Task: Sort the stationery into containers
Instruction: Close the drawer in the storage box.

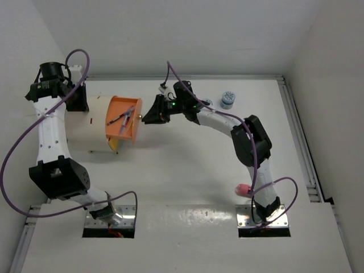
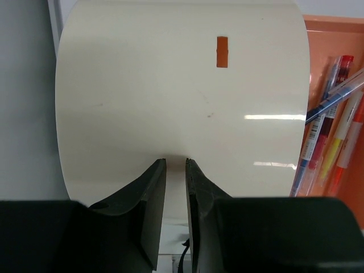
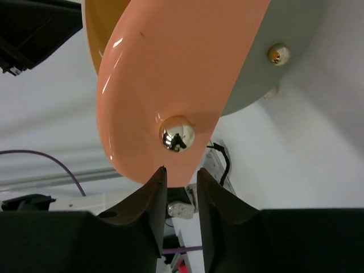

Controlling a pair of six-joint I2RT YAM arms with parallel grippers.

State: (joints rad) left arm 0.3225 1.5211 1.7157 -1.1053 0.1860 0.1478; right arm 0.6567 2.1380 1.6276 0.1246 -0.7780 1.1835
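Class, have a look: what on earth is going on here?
Two robot arms work at a cream drum lying on its side. Its orange drawer stands pulled out, pens inside. The right gripper sits close to the drawer's knob, jaws narrowly apart, holding nothing. The left gripper is at the drum's other end. A pink cylinder and two blue-and-white pieces lie out on the table.

You have one drum (image 1: 79, 122), one open drawer (image 1: 116, 107) and five pens (image 2: 335, 96) at nine o'clock. One pink cylinder (image 1: 243, 189) sits at five, two blue-and-white pieces (image 1: 227, 99) at one.
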